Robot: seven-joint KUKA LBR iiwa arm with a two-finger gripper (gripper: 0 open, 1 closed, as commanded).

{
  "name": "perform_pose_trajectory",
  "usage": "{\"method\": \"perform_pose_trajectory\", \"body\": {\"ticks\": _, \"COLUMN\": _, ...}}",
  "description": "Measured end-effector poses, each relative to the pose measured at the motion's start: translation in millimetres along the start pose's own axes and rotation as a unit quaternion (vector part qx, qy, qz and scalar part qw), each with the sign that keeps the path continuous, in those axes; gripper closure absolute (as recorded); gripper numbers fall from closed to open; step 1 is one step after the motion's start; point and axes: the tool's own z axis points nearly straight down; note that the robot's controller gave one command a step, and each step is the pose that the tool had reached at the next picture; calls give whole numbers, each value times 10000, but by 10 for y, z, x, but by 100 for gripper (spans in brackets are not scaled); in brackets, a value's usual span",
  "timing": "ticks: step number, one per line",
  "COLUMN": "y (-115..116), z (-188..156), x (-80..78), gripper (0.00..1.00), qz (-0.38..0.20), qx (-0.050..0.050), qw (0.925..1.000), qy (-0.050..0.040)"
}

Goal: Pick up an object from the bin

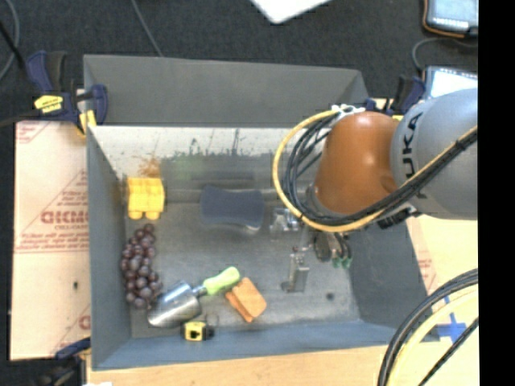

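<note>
Scoop (179, 302) diagonal, green handle toward hand (296, 277)

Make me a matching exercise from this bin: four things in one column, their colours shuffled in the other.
Things:
1. toy block by the left wall
2. bunch of grapes
3. scoop
4. chunk beside the scoop's handle

Colours:
A. purple
B. orange
C. yellow
D. silver with a green handle

Pairs: 1-C, 2-A, 3-D, 4-B.
</note>
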Motion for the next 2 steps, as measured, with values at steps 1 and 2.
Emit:
{"method": "perform_pose_trajectory", "body": {"ticks": 1, "y": 1, "z": -42, "x": -16, "gripper": 0, "qz": 0, "qx": 0, "qw": 10000, "qy": -39}}
{"method": "perform_pose_trajectory", "body": {"ticks": 2, "y": 270, "z": 297, "x": 66, "gripper": 0, "qz": -251, "qx": 10, "qw": 9997, "qy": -65}}
